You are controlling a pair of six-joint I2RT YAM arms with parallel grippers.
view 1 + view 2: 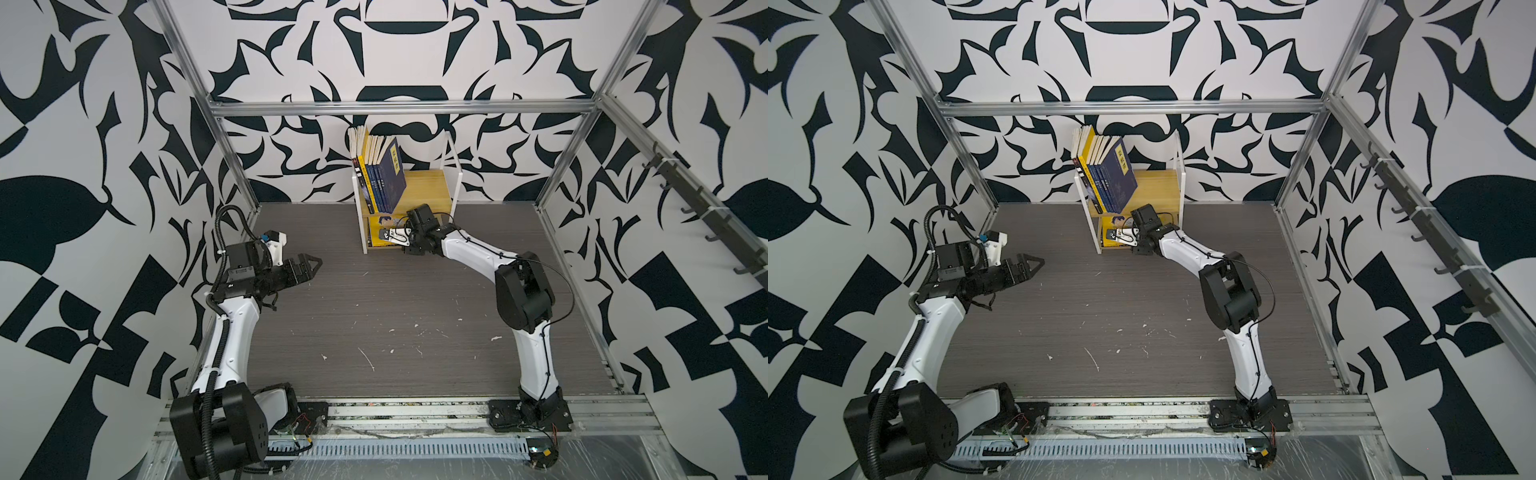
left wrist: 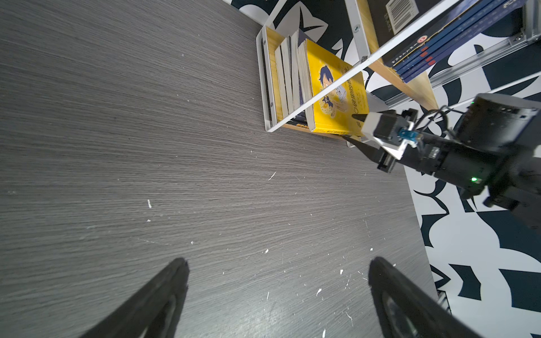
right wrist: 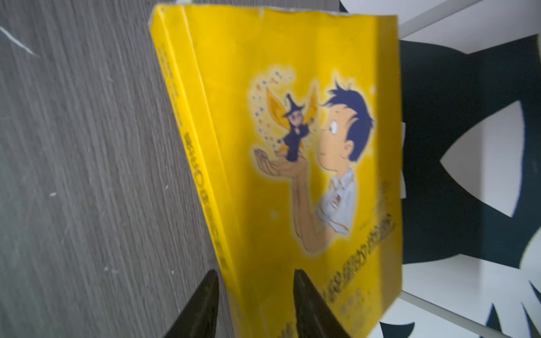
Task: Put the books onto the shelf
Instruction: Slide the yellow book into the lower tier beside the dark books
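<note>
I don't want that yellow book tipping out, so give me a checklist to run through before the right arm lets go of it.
1. Bright yellow cartoon-cover paperback inside the white-framed wooden shelf's lower tier: ok.
2. It lies on top of the paperbacks already there: ok.
3. Its underside is seated flat: cannot tell.
4. Right gripper closing on its spine edge: ok.
5. Left gripper open, away from the shelf: ok.
</note>
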